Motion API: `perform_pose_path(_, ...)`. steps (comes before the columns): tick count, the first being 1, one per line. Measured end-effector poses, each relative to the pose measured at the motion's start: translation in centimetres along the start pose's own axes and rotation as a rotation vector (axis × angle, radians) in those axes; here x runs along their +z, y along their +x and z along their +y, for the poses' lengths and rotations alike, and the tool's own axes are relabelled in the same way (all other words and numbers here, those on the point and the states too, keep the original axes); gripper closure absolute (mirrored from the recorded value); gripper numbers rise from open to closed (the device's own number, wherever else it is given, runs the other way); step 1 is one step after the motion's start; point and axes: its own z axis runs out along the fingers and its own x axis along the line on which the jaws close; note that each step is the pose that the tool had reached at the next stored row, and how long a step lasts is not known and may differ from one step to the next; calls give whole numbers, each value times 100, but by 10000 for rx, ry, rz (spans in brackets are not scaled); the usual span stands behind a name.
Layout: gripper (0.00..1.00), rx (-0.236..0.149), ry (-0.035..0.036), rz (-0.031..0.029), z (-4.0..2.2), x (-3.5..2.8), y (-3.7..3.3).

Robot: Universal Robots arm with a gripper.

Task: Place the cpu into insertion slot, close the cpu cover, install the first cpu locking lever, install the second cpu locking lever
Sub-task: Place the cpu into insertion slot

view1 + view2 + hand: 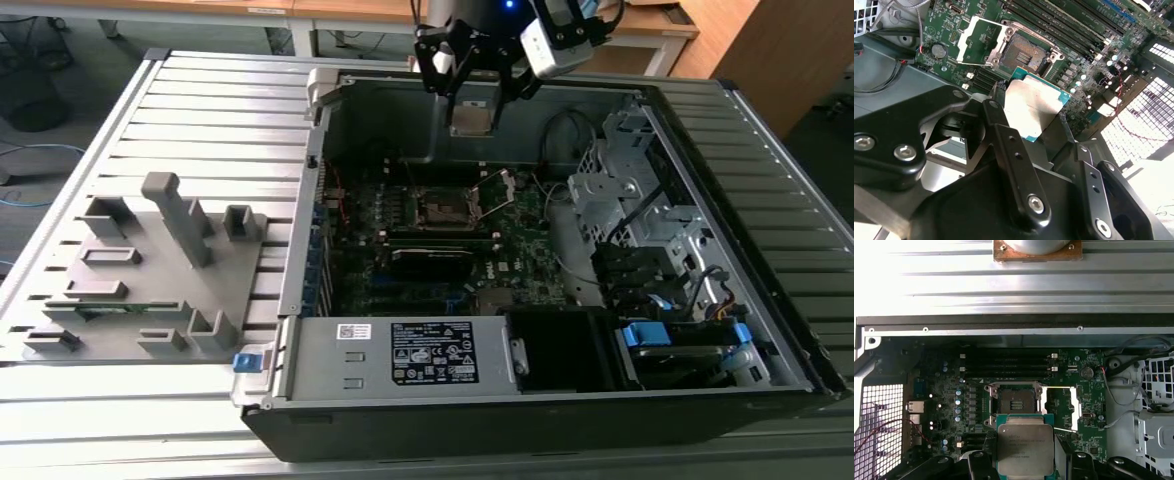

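Note:
My gripper [474, 112] hangs above the far part of the open computer case, shut on the cpu [474, 118], a flat square chip with a grey metal top. In both wrist views the cpu [1025, 449] [1031, 107] sits between the black fingers [980, 466] [1004, 145]. Below it on the green board, the insertion slot [441, 208] [1015, 402] [1024, 52] lies open and dark, with nothing in it. The silver cpu cover [1060, 407] [979, 40] is swung back beside the slot. The cpu is well above the board and apart from the slot.
A labelled grey power supply box [400, 355] fills the case's near side. Drive cages and cables [641, 210] crowd the exterior view's right. Long black memory slots [1004, 365] run beside the slot. A grey fixture with upright pegs [147, 270] stands outside the case on the slatted table.

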Motion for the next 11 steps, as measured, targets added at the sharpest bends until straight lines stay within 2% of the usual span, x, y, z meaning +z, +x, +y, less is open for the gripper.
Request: perform_pose_path(11, 46, 0, -1, -1, -3, 32, 0)
